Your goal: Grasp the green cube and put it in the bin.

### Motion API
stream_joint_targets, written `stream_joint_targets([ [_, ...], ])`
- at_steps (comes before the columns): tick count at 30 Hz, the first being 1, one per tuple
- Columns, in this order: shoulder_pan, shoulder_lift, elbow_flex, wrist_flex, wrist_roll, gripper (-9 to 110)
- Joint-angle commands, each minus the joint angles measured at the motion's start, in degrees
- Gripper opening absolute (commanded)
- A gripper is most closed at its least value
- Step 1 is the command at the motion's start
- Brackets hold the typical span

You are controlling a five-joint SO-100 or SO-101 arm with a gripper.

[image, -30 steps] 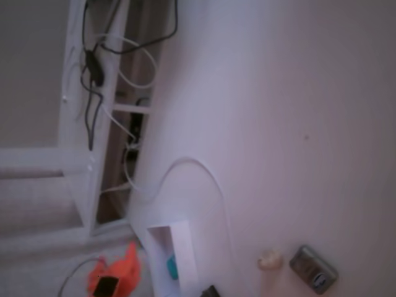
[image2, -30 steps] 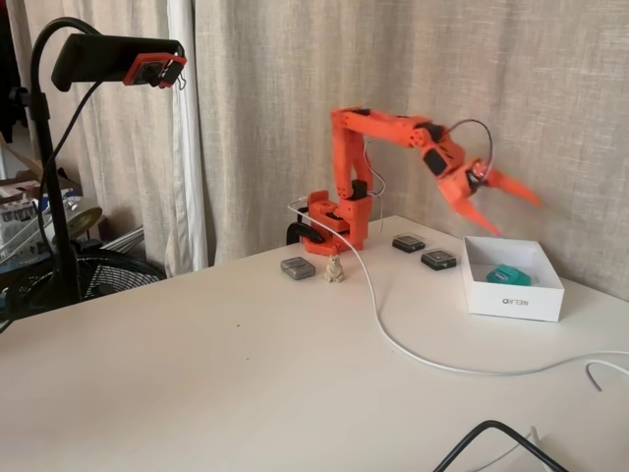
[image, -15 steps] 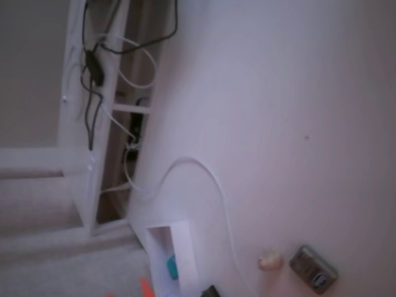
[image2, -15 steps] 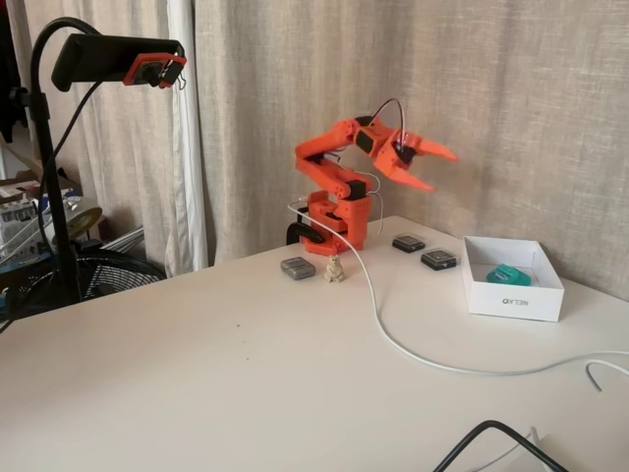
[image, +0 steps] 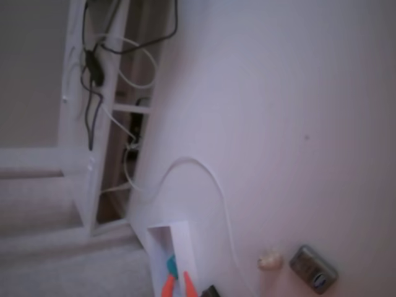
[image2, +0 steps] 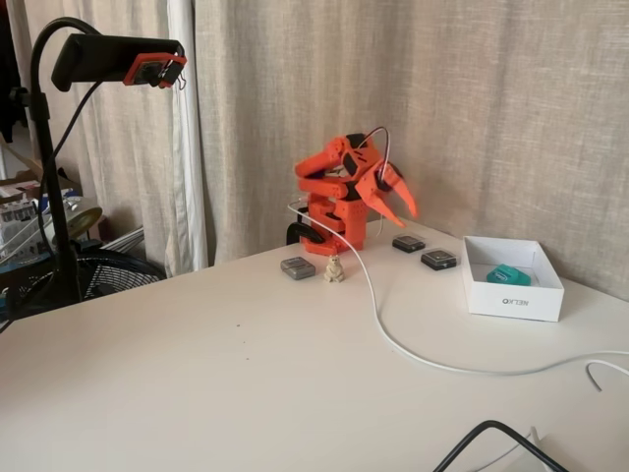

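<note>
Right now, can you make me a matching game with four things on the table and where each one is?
Things:
1. green cube
2. hand
3. cream figure
4. white cable

Places:
A. trailing across the table
B. inside the bin
C. folded back near the arm's base, holding nothing
D. beside a grey device

Pairs: 1-B, 2-C, 3-D, 4-A

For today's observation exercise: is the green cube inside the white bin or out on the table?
Inside. In both fixed views the green cube rests within the walls of the bin, and the pincer is folded back near the arm's base, empty.
</note>
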Motion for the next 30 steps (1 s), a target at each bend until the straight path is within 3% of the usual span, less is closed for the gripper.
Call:
stream_joint_targets([
  [1,0.0,0.7,0.35,0.18,0.35,2],
  [5,0.09,0.7,2.02,-1.49,0.35,-8],
  [10,0.18,0.7,2.81,1.49,0.35,-8],
  [17,0.09,0.7,2.29,14.41,0.53,-8],
  [30,1.14,0.7,8.79,9.05,-0.35,-8],
])
